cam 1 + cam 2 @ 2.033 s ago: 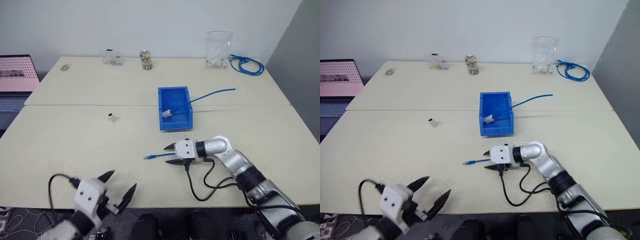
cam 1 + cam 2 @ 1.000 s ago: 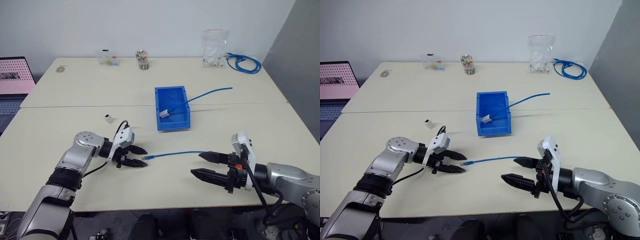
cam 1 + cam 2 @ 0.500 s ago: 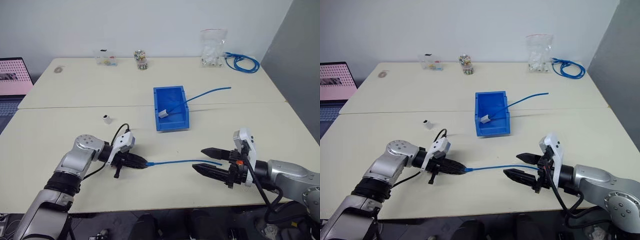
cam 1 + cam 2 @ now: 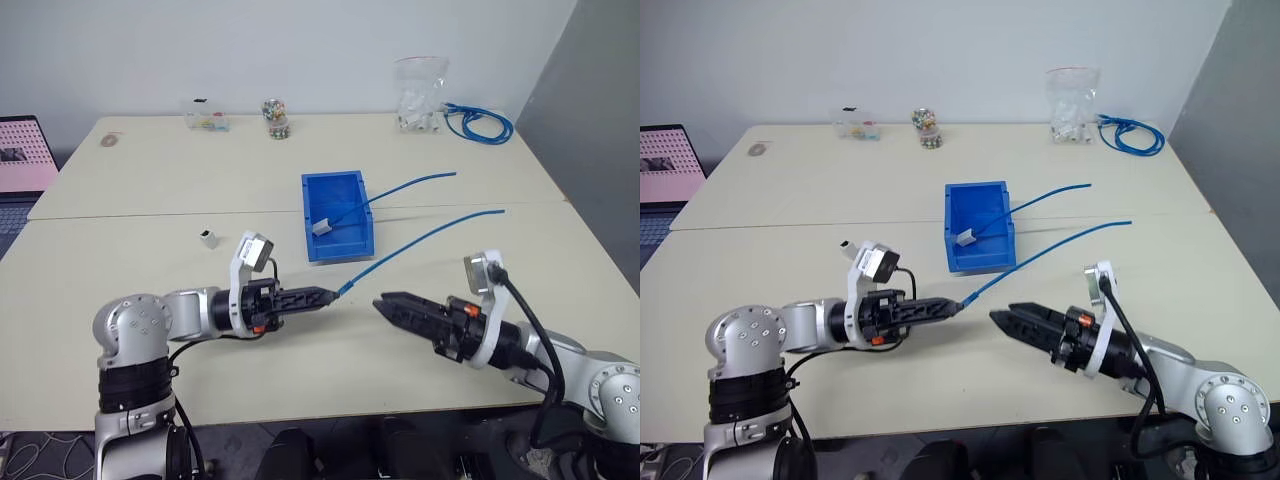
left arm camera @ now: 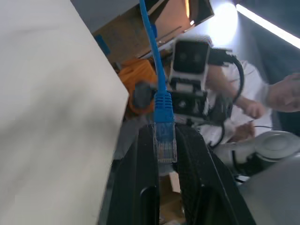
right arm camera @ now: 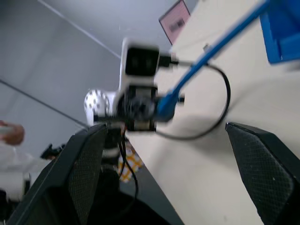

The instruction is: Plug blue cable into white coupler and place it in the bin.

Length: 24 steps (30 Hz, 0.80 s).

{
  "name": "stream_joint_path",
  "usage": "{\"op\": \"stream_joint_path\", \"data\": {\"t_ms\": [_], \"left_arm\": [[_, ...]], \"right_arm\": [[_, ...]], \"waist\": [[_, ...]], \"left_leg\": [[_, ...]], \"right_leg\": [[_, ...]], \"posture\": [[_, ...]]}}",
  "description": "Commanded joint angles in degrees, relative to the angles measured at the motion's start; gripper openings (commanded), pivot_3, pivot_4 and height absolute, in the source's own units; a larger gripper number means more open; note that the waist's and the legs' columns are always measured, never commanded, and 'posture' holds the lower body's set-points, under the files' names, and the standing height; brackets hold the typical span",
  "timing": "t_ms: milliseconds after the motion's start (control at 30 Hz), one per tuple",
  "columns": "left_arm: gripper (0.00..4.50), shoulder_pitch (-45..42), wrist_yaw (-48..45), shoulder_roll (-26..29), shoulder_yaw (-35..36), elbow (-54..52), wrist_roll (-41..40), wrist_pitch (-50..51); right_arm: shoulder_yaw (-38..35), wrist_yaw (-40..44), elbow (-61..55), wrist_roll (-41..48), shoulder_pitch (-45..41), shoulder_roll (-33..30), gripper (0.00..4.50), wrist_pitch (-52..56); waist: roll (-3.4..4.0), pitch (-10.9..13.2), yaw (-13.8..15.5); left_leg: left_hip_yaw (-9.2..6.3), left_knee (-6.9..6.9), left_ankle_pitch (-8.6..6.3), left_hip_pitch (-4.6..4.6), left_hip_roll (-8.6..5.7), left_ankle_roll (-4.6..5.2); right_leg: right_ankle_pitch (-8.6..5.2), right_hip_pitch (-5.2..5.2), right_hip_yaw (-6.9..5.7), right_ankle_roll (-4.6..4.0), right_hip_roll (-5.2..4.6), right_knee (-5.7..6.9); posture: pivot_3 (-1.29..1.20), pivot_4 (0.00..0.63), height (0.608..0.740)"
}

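Observation:
My left gripper [image 4: 322, 297] is shut on the plug end of a thin blue cable [image 4: 420, 240], held above the table; the clear plug [image 5: 164, 143] sits between its fingers. The cable slants away to the right, and its far end is free in the air. My right gripper [image 4: 388, 303] is open and empty, its tips pointing at the left gripper's tips across a small gap. A small white coupler [image 4: 207, 238] lies alone on the table, left of the bin [image 4: 352, 245]. Inside the blue bin, another white coupler [image 4: 320, 228] has a second blue cable [image 4: 410, 185] plugged in.
At the table's far edge are a coiled blue cable bundle [image 4: 480, 122], a clear plastic bag [image 4: 418, 95], a small jar [image 4: 272, 115] and a clear box [image 4: 205, 119]. A laptop [image 4: 15, 170] sits at far left. A person's hand [image 5: 282, 92] shows beyond the table.
The left gripper has lifted the cable's plug end off the table and rolled its wrist; the cable is now clear of the table. The right gripper has rolled and risen well above the table.

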Motion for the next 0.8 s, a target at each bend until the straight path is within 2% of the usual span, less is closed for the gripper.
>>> {"op": "stream_joint_path", "data": {"t_ms": [33, 233, 367, 400, 467, 800], "left_arm": [[0.23, 0.57, 8.88, -1.17, 1.95, -1.76, -10.78, 0.9], [0.23, 1.86, 18.63, 0.3, -0.47, -0.65, -21.52, -2.21], [0.23, 2.96, 20.92, 3.06, -3.29, -1.1, -25.25, -4.53], [0.23, 2.72, 21.14, 3.92, -3.79, -0.54, -25.96, -5.09], [0.23, 2.61, 21.73, 5.4, -4.95, 0.14, -27.61, -6.42], [0.23, 3.95, 24.63, 8.58, -10.61, -1.05, -33.4, -13.08]], "right_arm": [[3.06, -0.67, -0.38, 2.97, -2.37, 1.04, 4.28, -1.64], [7.51, -0.89, -0.39, 1.24, -3.83, 2.77, 4.28, -2.52], [8.29, -1.96, 0.47, 0.92, -4.6, 4.5, 4.28, -4.07], [8.18, -2.26, 0.67, 0.96, -4.74, 4.69, 3.98, -4.4], [8.14, -2.79, 0.86, 1.1, -4.87, 4.92, 3.74, -4.92], [9.63, -3.81, -0.53, 0.64, -3.69, 5.02, 1.46, -5.52]], "waist": [[0.0, 0.0, 0.19], [-0.01, -0.01, 0.35], [-0.01, -0.01, 0.35], [-0.01, -0.01, 0.34], [0.0, -0.01, 0.34], [0.0, 0.0, 0.35]], "left_leg": [[-0.01, 0.01, 0.0, 0.0, 0.0, -0.01], [0.04, 0.0, 0.01, -0.02, -0.05, -0.03], [0.07, -0.01, 0.0, -0.02, -0.06, -0.05], [0.06, -0.01, 0.0, -0.02, -0.07, -0.05], [0.05, -0.01, 0.0, -0.02, -0.07, -0.05], [0.07, -0.06, -0.01, -0.02, -0.08, -0.05]], "right_leg": [[0.0, 0.01, 0.0, 0.0, 0.0, -0.02], [0.0, 0.02, 0.06, 0.0, -0.04, -0.09], [0.0, 0.0, 0.1, 0.0, -0.06, -0.1], [0.0, 0.0, 0.1, 0.0, -0.07, -0.1], [0.0, 0.0, 0.09, 0.0, -0.06, -0.1], [-0.01, -0.02, 0.12, -0.02, -0.07, -0.13]], "posture": [[0.0, 0.15, 0.74], [0.0, 0.15, 0.74], [0.0, 0.15, 0.74], [0.0, 0.15, 0.74], [0.0, 0.15, 0.74], [0.0, 0.15, 0.74]]}}
